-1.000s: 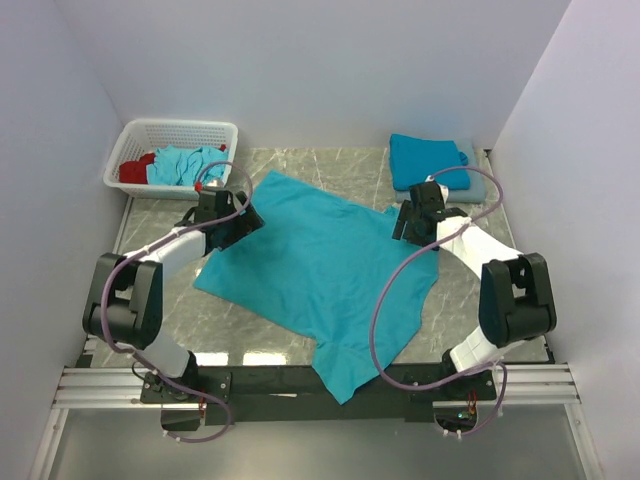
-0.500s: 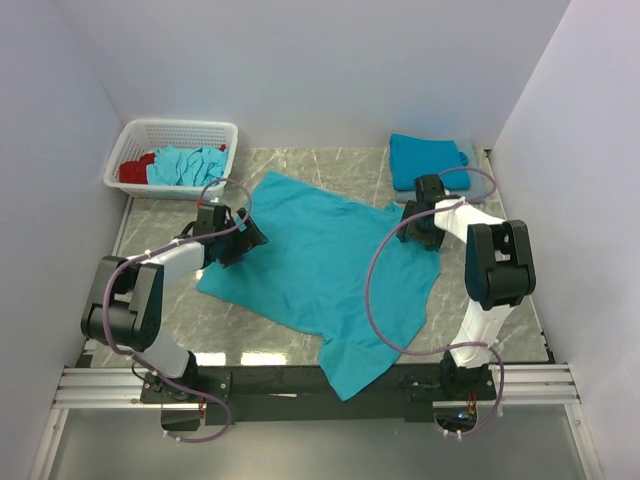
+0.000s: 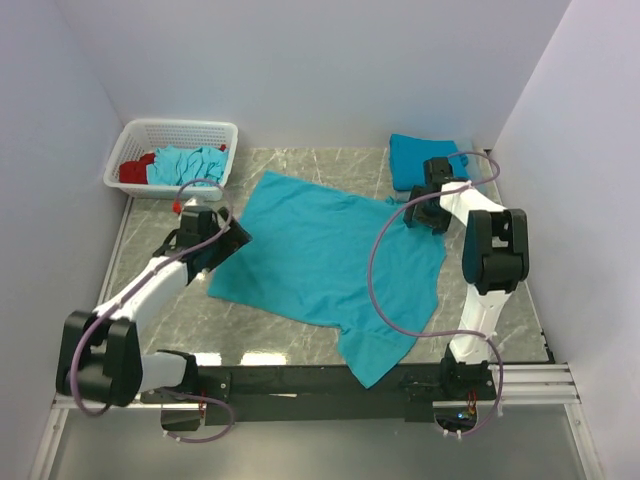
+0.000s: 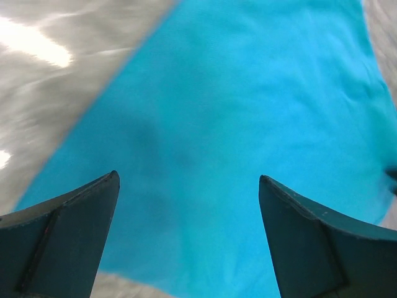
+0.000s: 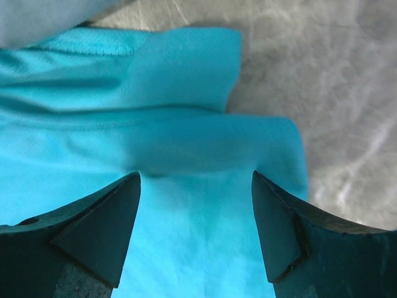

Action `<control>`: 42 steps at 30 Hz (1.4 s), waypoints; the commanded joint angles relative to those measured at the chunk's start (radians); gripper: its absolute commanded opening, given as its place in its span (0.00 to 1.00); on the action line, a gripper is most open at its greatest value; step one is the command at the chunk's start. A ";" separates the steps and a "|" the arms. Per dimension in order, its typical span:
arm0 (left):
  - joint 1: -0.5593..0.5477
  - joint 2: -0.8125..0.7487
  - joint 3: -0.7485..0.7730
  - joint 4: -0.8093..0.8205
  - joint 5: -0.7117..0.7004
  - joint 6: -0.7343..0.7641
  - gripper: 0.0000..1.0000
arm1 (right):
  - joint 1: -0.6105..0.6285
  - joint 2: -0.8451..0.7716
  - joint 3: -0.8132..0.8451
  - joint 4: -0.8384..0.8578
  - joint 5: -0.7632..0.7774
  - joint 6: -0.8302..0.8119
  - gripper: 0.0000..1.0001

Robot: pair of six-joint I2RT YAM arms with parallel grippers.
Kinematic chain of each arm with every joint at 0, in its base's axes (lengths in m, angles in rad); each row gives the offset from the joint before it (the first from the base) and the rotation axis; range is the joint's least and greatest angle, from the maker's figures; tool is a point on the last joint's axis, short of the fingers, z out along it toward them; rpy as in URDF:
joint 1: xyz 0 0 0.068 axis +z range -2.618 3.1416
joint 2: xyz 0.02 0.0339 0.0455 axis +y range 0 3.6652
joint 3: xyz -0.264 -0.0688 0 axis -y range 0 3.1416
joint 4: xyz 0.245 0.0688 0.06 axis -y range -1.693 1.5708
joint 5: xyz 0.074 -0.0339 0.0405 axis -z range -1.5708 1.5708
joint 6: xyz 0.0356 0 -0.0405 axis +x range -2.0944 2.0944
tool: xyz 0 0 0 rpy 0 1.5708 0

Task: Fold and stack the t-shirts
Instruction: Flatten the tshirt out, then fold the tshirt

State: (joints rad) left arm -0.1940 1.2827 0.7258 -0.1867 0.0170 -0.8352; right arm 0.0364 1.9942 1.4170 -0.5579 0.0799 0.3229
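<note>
One teal t-shirt (image 3: 320,255) lies spread flat on the marble table (image 3: 427,296), a sleeve hanging over the front edge. My left gripper (image 3: 236,238) is open at the shirt's left edge. In the left wrist view its fingers (image 4: 68,230) straddle flat teal cloth (image 4: 248,112) without pinching it. My right gripper (image 3: 421,214) is open over the shirt's right sleeve. The right wrist view shows a folded sleeve (image 5: 186,74) ahead of the jaws, with cloth under them. A folded teal t-shirt (image 3: 425,160) lies at the back right.
A white lattice basket (image 3: 215,128) at the back left holds crumpled teal clothes (image 3: 185,165) and something red (image 3: 133,172). A pale pad (image 3: 478,186) lies under the folded shirt. White walls close in on three sides, and a black rail (image 3: 280,380) runs along the front.
The spread shirt has shifted slightly to the right. The left arm has drawn back and to the left. The right gripper has moved back toward the folded shirt.
</note>
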 commanded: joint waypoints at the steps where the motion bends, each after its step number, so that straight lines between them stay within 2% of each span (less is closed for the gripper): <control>1: 0.027 -0.086 -0.043 -0.147 -0.149 -0.067 0.99 | 0.005 -0.148 -0.021 -0.004 0.037 -0.015 0.79; 5: 0.082 -0.164 -0.107 -0.236 -0.147 -0.116 0.99 | 0.049 -0.323 -0.087 0.026 0.086 0.011 0.79; 9: 0.108 -0.235 -0.170 -0.293 -0.160 -0.166 0.99 | 0.098 -0.426 -0.128 0.042 0.110 0.036 0.79; 15: 0.116 -0.355 -0.242 -0.362 -0.201 -0.243 0.94 | 0.141 -0.462 -0.147 0.056 0.139 0.041 0.80; 18: 0.116 -0.375 -0.279 -0.312 -0.190 -0.245 0.80 | 0.157 -0.454 -0.145 0.056 0.149 0.039 0.79; 19: 0.116 -0.370 -0.287 -0.286 -0.186 -0.242 0.70 | 0.161 -0.453 -0.145 0.055 0.149 0.036 0.79; 21: 0.116 -0.336 -0.281 -0.261 -0.178 -0.240 0.59 | 0.169 -0.449 -0.141 0.053 0.149 0.034 0.79; 24: 0.116 -0.272 -0.272 -0.254 -0.178 -0.225 0.53 | 0.174 -0.454 -0.145 0.055 0.147 0.034 0.80; 28: 0.116 -0.206 -0.264 -0.231 -0.187 -0.211 0.50 | 0.178 -0.465 -0.155 0.053 0.147 0.038 0.79; 30: 0.116 -0.177 -0.264 -0.203 -0.169 -0.205 0.43 | 0.180 -0.477 -0.162 0.053 0.152 0.039 0.79; 33: 0.116 -0.154 -0.264 -0.182 -0.175 -0.203 0.42 | 0.200 -0.492 -0.173 0.052 0.152 0.035 0.79; 35: 0.116 -0.140 -0.264 -0.175 -0.163 -0.191 0.33 | 0.217 -0.503 -0.178 0.046 0.173 0.035 0.79; 36: 0.116 -0.138 -0.264 -0.174 -0.157 -0.186 0.21 | 0.226 -0.505 -0.179 0.038 0.181 0.034 0.79; 38: 0.116 -0.149 -0.269 -0.172 -0.147 -0.176 0.11 | 0.252 -0.517 -0.181 0.026 0.195 0.042 0.79; 39: 0.116 -0.157 -0.273 -0.174 -0.149 -0.176 0.01 | 0.266 -0.521 -0.187 0.020 0.195 0.047 0.79; 42: 0.116 -0.201 -0.284 -0.178 -0.158 -0.179 0.01 | 0.328 -0.557 -0.216 0.007 0.193 0.035 0.79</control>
State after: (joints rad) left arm -0.0814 1.1213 0.4564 -0.3634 -0.1444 -1.0325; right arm 0.3157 1.5093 1.2236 -0.5377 0.2462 0.3546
